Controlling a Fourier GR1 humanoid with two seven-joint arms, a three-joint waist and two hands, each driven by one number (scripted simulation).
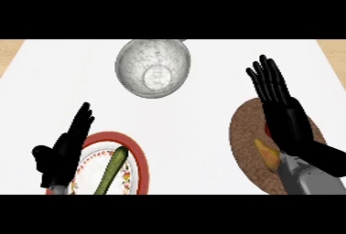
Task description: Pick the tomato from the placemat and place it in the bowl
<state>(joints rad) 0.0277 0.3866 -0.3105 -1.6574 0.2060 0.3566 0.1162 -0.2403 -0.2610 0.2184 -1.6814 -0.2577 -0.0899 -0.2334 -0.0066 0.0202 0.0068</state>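
White counter [202,119] fills the view; largest item on it is the brown round placemat [246,137] at right, then the grey speckled bowl [153,67] at the far centre, well apart from the mat. A red-rimmed patterned plate [135,157] at lower left carries a green cucumber-like vegetable [112,170].

Right hand [283,112] is over the placemat, fingers straight and extended away from the robot, thumb out to the side; it holds nothing. A small red patch at the hand's left edge is probably the tomato [268,131], mostly hidden under the palm. A yellow-orange item [266,153] lies just beside it on the mat; identity unclear.

Judged step: approach and grasp, not yet made. To do it well: lower the palm squarely over the red patch, curl fingers and thumb round it only, keep clear of the yellow item, lift straight before carrying left and forward to the bowl.

Left hand [64,148] rests open at lower left, fingers up, overlapping the plate's rim.
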